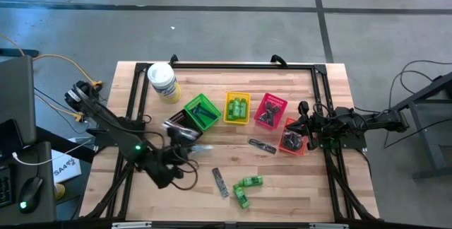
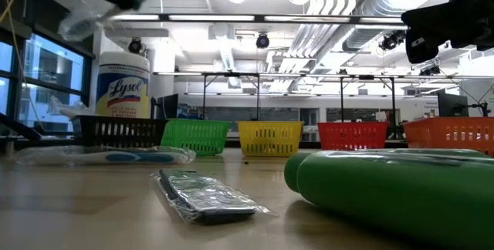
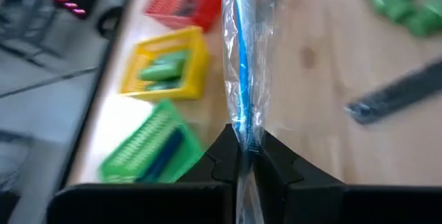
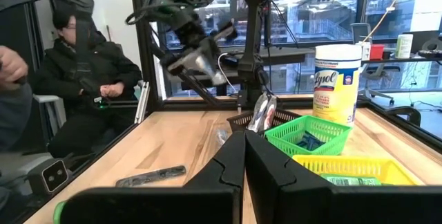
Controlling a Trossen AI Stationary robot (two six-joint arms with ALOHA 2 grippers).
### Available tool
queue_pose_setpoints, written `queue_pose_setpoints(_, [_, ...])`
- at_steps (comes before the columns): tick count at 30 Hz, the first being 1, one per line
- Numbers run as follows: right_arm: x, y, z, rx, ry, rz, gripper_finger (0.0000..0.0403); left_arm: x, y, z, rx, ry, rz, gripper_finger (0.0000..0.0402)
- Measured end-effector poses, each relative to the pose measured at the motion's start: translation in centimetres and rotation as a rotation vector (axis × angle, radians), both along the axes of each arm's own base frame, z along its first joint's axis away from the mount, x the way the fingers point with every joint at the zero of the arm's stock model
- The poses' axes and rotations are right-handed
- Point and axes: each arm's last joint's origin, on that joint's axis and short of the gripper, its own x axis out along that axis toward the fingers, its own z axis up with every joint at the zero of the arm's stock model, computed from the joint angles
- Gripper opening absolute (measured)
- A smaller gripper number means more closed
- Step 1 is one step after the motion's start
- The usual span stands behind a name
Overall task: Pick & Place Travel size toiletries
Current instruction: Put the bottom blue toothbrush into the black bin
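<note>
Pinching the wrapped toothbrush (image 3: pixel 242 58) between left claw (image 3: pixel 245 156) tips

Surface (image 1: pixel 296 186): pale wood planks, matt, visible grain. Baskets, e.g. yellow basket (image 1: pixel 237 107): slotted plastic, slightly glossy. Wrapped stick (image 3: pixel 243 51) in left hand (image 3: pixel 246 156): clear, crinkled, shiny film over a blue core. Green mini bottles (image 1: pixel 247 186): smooth plastic, satin sheen. White tub (image 1: pixel 163 82): plastic with a glossy printed label. Hand fingers: matt black plastic.
</note>
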Motion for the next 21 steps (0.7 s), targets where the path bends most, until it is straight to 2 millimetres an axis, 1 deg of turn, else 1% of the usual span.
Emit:
queue_pose_setpoints(4, [0.0, 0.0, 0.0, 0.000, 0.000, 0.000, 0.0004, -2.8, 0.8, 1.4, 0.003, -0.085, 0.052, 0.0019])
queue_pose_setpoints(7, [0.0, 0.0, 0.0, 0.000, 0.001, 0.000, 0.0003, -4.9, 1.5, 1.2, -0.037, -0.133, 0.043, 0.0019])
queue_pose_setpoints(9, [0.0, 0.0, 0.0, 0.000, 0.000, -0.001, 0.0004, -6.1, 2.2, 0.5, -0.079, -0.155, 0.052, 0.0019])
queue_pose_setpoints(13, [0.0, 0.0, 0.0, -0.005, 0.000, -0.004, 0.0003, -7.7, 3.4, -1.6, -0.144, -0.200, 0.052, 0.0019])
queue_pose_setpoints(17, [0.0, 0.0, 0.0, -0.006, 0.000, -0.005, 0.0004, -8.7, 4.7, -3.4, -0.180, -0.236, 0.056, 0.0019])
queue_pose_setpoints(21, [0.0, 0.0, 0.0, -0.002, 0.000, -0.005, 0.0003, -9.6, 5.6, -4.3, -0.207, -0.274, 0.064, 0.0019])
